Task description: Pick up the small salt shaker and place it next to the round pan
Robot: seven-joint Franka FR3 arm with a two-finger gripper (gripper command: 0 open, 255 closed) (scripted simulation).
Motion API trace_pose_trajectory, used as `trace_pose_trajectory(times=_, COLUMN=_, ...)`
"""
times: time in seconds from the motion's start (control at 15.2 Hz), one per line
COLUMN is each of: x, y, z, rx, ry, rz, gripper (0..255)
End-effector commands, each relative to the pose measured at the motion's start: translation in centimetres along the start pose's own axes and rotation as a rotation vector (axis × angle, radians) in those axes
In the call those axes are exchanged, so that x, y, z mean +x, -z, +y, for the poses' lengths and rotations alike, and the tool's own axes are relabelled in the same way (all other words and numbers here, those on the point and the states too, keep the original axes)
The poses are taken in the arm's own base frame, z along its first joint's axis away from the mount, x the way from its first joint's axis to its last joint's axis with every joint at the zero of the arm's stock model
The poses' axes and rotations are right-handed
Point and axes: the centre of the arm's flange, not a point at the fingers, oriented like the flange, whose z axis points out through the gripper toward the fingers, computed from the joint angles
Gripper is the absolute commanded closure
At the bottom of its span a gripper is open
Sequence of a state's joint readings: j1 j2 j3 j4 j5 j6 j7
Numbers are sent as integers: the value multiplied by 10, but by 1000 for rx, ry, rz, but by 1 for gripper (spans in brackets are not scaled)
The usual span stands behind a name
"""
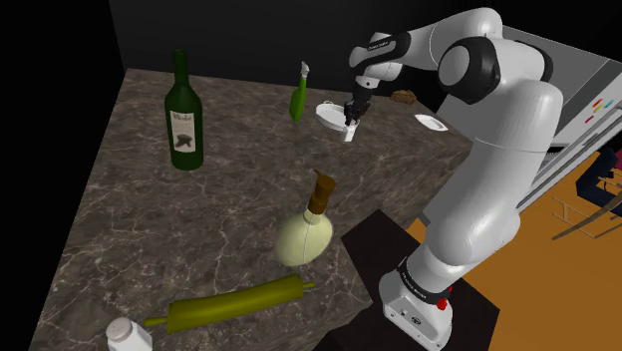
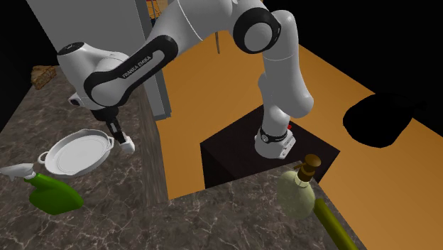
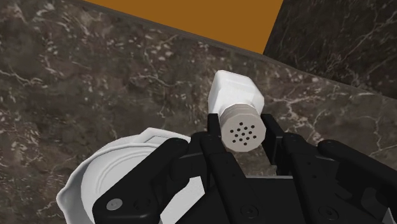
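The tool (image 3: 242, 135) is clamped on the white salt shaker (image 3: 233, 97), its black fingers (image 3: 272, 132) pressing either side of the perforated cap. The shaker hangs tilted just beside the white round pan's (image 2: 77, 152) rim, near the dark marbled worktop's (image 1: 150, 219) edge that borders the orange floor (image 2: 234, 99).

Bare counter (image 2: 135, 213) lies open around the round pan (image 2: 77, 153), except where the green bottle (image 2: 53, 193), a small white dish and a brown bread-like item sit near.
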State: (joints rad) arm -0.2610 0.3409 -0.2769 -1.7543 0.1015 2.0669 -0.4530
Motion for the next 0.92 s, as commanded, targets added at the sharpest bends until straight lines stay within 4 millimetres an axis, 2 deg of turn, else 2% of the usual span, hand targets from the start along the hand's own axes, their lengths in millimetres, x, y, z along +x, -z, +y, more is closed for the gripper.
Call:
trace_pose_trajectory(times=0.0, x=0, y=0, z=0, rx=0, ry=0, rz=0, gripper=0)
trace_pose_trajectory(times=0.33, x=0, y=0, z=0, rx=0, ry=0, rz=0, gripper=0)
trace_pose_trajectory(times=0.59, x=0, y=50, z=0, rx=0, ry=0, rz=0, gripper=0)
trace_pose_trajectory(times=0.86, x=0, y=50, z=0, rx=0, ry=0, rz=0, gripper=0)
